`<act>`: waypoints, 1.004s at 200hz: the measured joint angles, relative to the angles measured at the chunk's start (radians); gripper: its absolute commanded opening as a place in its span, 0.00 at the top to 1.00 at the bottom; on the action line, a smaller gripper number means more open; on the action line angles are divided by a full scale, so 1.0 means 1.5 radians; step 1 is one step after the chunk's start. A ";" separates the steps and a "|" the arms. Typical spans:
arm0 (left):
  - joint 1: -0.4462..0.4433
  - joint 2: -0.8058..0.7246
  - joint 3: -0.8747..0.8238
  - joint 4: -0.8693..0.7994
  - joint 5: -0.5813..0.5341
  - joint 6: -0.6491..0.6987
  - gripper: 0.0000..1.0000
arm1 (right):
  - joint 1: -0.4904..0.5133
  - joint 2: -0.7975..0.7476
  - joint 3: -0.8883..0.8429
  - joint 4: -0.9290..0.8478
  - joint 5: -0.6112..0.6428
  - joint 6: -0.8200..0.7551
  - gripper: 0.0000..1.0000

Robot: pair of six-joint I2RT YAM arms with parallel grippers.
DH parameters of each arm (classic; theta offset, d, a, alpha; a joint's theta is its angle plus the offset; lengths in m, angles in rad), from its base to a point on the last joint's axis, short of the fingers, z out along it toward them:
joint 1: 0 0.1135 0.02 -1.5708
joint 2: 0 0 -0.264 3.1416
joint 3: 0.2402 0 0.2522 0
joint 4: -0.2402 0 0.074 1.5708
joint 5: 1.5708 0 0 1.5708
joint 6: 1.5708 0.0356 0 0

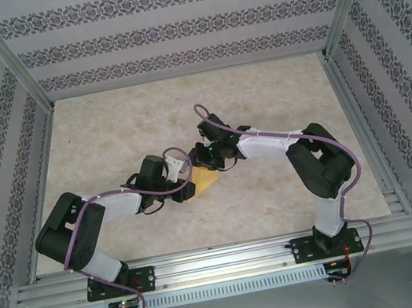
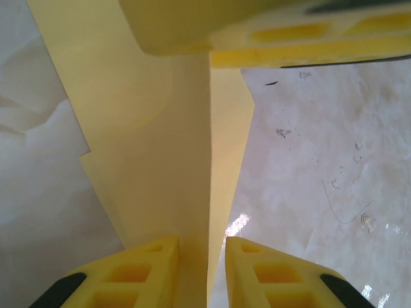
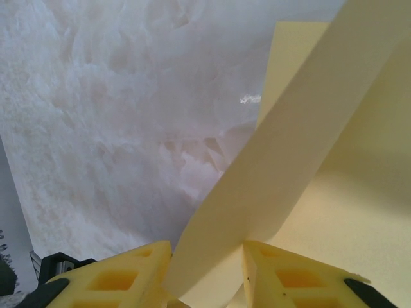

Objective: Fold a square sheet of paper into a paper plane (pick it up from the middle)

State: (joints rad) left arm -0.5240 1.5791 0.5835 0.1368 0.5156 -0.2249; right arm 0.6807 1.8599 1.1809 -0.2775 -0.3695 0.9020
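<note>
Yellow paper sheet [image 1: 209, 179], partly folded, lies mid-table on the marbled table [image 1: 260, 96], between the two grippers. We see the left gripper [image 2: 201, 247] with its fingers slightly parted on either side of the sheet's raised crease, a sliver of table showing beside the crease. We see the right gripper [image 3: 207, 247] spread wider, with a slanting flap of the sheet passing between its fingers.
</note>
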 measured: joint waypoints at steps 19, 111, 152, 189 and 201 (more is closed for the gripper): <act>0.000 0.004 0.000 -0.002 -0.001 0.005 0.84 | 0.000 0.000 0.000 0.000 0.000 0.000 0.65; 0.000 0.005 0.000 -0.010 0.002 0.007 1.00 | 0.000 -0.014 -0.011 -0.006 0.004 -0.005 0.59; 0.002 0.015 0.003 -0.009 0.041 -0.006 1.00 | -0.002 -0.105 -0.090 0.013 0.014 -0.007 0.61; 0.019 0.026 0.012 -0.010 0.086 -0.027 1.00 | -0.001 -0.135 -0.126 0.051 0.011 -0.011 0.77; 0.026 0.036 0.019 -0.010 0.099 -0.032 1.00 | -0.001 -0.133 -0.127 0.058 0.006 -0.011 0.79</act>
State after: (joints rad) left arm -0.4850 1.6325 0.6125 0.1215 0.6636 -0.2726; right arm 0.6792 1.6600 0.9897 -0.1905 -0.3611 0.8852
